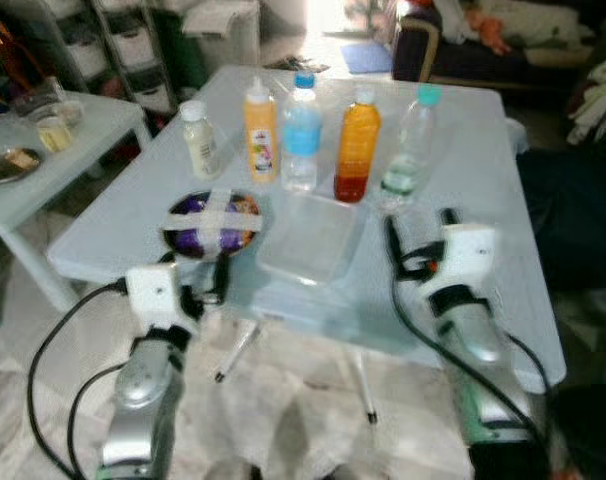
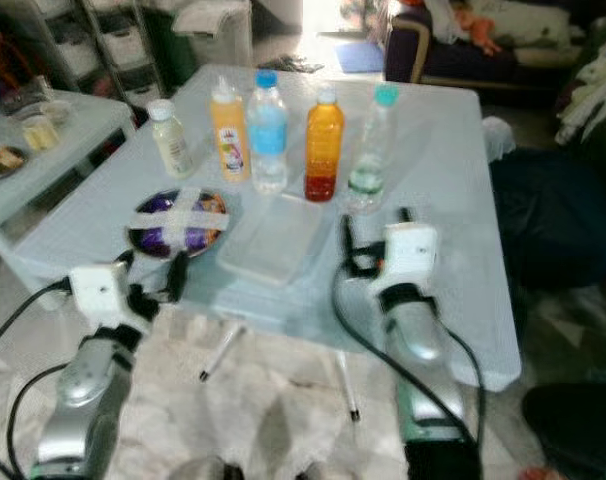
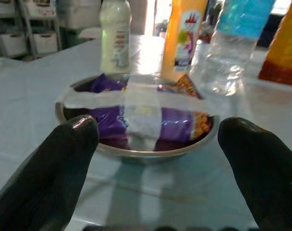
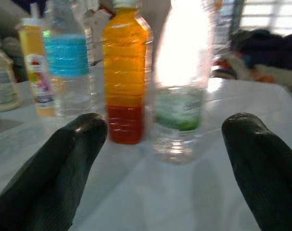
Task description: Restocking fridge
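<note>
Several bottles stand in a row on the pale blue table [image 1: 483, 150]: a small white one [image 1: 199, 138], a yellow one [image 1: 260, 130], a blue-labelled water bottle [image 1: 301, 130], an orange juice bottle [image 1: 357, 146] and a clear green-capped bottle [image 1: 408, 150]. In front lie a taped metal bowl [image 1: 213, 224] of purple packets and a clear lidded container [image 1: 313, 237]. My left gripper [image 3: 155, 159] is open, just short of the bowl [image 3: 136, 120]. The right gripper [image 4: 160, 159] is open too, facing the clear bottle [image 4: 182, 82] and the juice bottle [image 4: 124, 72].
A white side table [image 1: 73, 150] with dishes stands at the left. Shelving [image 1: 113, 45] lines the back left, and a sofa [image 1: 503, 45] the back right. Dark bags [image 1: 583, 215] sit beside the table's right edge. Bare floor [image 1: 283, 400] lies below the near table edge.
</note>
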### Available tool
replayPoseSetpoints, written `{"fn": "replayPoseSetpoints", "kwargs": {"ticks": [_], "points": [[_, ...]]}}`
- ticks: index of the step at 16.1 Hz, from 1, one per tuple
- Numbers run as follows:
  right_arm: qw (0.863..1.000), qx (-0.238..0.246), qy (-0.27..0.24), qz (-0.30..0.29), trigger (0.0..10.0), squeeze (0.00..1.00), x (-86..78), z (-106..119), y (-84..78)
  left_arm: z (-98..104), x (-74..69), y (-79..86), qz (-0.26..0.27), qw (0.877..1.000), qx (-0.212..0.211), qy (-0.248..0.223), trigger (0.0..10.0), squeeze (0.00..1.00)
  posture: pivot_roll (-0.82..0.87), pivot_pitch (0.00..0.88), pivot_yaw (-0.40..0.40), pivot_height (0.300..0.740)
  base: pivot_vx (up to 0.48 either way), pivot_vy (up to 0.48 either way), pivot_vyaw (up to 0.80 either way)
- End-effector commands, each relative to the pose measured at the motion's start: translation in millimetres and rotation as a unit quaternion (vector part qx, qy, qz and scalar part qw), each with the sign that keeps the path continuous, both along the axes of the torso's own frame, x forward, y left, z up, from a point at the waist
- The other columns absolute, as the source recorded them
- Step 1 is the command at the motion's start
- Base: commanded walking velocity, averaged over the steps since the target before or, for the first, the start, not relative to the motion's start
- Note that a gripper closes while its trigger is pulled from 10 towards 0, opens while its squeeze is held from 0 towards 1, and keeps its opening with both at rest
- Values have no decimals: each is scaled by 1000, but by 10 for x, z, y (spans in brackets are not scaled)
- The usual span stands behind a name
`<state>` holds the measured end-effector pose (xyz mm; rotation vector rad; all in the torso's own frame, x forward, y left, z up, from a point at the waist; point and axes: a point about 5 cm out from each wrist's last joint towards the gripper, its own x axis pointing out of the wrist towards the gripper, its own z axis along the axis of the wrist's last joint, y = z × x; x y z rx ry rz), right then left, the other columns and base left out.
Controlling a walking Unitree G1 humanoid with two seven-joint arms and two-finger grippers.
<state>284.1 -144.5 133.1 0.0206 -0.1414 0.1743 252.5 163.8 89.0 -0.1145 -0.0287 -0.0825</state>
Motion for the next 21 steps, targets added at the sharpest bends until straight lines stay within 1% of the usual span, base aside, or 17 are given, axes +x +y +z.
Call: {"fn": "replayPoseSetpoints", "kwargs": {"ticks": [1, 2, 3, 6, 7, 8, 9, 11, 12, 13, 14, 15, 18, 20, 21], "points": [[1000, 14, -1, -1, 10000, 0, 17, 35, -55, 9, 8, -4, 1, 1000, -1, -2, 10000, 0, -80, 14, 31, 740, 0, 0, 0], [999, 39, 4, 8, 10000, 0, 42, 54, -32, 7, 11, 7, 7, 1000, -5, 0, 10000, 0, -79, 16, 32, 740, 0, 0, 0], [999, 43, 0, 18, 10000, 0, 50, 76, -12, 8, 14, 13, 9, 1000, -6, 1, 10000, 0, -79, 16, 32, 740, 0, 0, 0], [999, 35, 6, 22, 10000, 0, 40, 68, 7, -32, 19, 61, 26, 999, -6, 18, 10000, 0, -77, 20, 29, 740, 0, 0, 0], [999, 20, 4, 28, 10000, 0, 39, 74, 30, -33, 15, 67, 26, 999, -7, 18, 10000, 0, -77, 21, 30, 740, 0, 0, 0], [1000, 6, -1, 15, 10000, 0, 55, 75, 37, -35, 13, 61, 23, 1000, -4, 18, 10000, 0, -77, 22, 31, 740, 0, 0, 0], [999, 27, 4, 17, 10000, 0, 61, 72, 48, -34, 13, 59, 21, 1000, -1, 17, 10000, 0, -77, 22, 32, 740, 0, 0, 0], [999, 29, 7, 13, 10000, 0, 73, 71, 40, -31, 17, 55, 20, 1000, 1, 17, 10000, 0, -77, 23, 34, 740, 0, 0, 0], [997, 62, 39, 33, 10000, 0, 94, 0, 91, -25, 22, 47, 19, 1000, 3, 16, 10000, 0, -75, 28, 40, 740, 0, 0, 0], [993, 86, 58, 62, 10000, 0, 96, -50, 169, -24, 25, 45, 17, 1000, 4, 17, 10000, 0, -75, 28, 44, 740, 0, 0, 0], [988, 98, 70, 93, 10000, 0, 87, -77, 260, -25, 27, 46, 16, 1000, 5, 17, 10000, 0, -75, 28, 44, 740, 0, 0, 0], [985, 111, 80, 109, 10000, 0, 80, -91, 317, -25, 30, 44, 15, 1000, 6, 18, 10000, 0, -75, 28, 47, 740, 0, 0, 0], [972, 167, 125, 107, 10000, 0, 69, -217, 327, -24, 39, 39, 13, 1000, 7, 17, 10000, 0, -74, 30, 47, 740, 0, 0, 0], [970, 173, 138, 99, 10000, 0, 84, -281, 291, -27, 38, 33, 12, 1000, 8, 17, 10000, 0, -72, 32, 47, 740, 0, 0, 0], [972, 163, 136, 98, 10000, 0, 92, -286, 277, -29, 36, 31, 11, 1000, 8, 17, 10000, 0, -68, 33, 49, 740, 0, 0, 0]]}}
